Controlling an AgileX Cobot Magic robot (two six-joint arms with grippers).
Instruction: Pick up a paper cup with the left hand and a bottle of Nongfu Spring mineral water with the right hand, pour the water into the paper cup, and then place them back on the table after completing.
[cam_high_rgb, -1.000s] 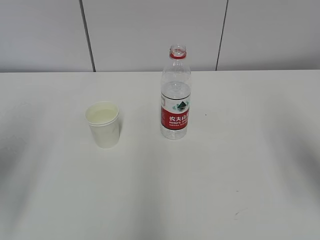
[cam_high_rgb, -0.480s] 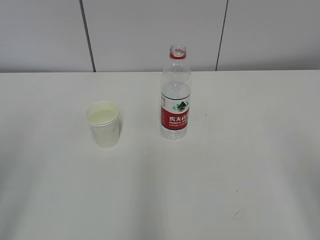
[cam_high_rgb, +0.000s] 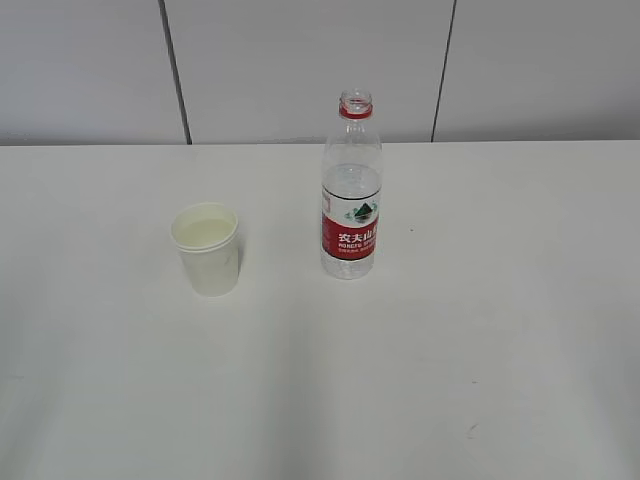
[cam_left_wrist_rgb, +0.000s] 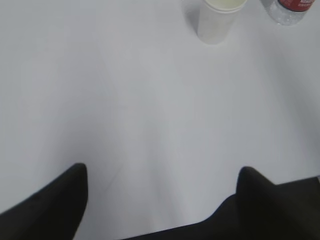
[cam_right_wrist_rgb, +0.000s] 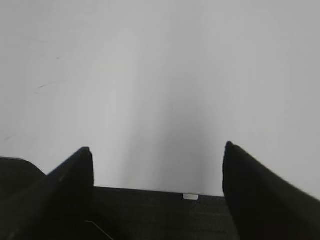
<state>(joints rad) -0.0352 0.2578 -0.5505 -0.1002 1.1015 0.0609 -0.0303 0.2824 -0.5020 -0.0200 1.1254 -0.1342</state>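
A white paper cup (cam_high_rgb: 207, 249) stands upright on the white table (cam_high_rgb: 450, 350), left of centre, with clear water inside. An uncapped Nongfu Spring bottle (cam_high_rgb: 351, 190) with a red label stands upright to its right, holding water. Neither arm shows in the exterior view. In the left wrist view my left gripper (cam_left_wrist_rgb: 162, 172) is open and empty over bare table, with the cup (cam_left_wrist_rgb: 218, 19) and the bottle's base (cam_left_wrist_rgb: 287, 10) far ahead at the top edge. My right gripper (cam_right_wrist_rgb: 157, 150) is open and empty over bare table near its front edge.
A grey panelled wall (cam_high_rgb: 300, 60) rises behind the table's far edge. The table's front edge with dark floor below shows in the right wrist view (cam_right_wrist_rgb: 160, 215).
The faint shadows at the left and right sides of the table have faded. The cup and bottle have not moved.
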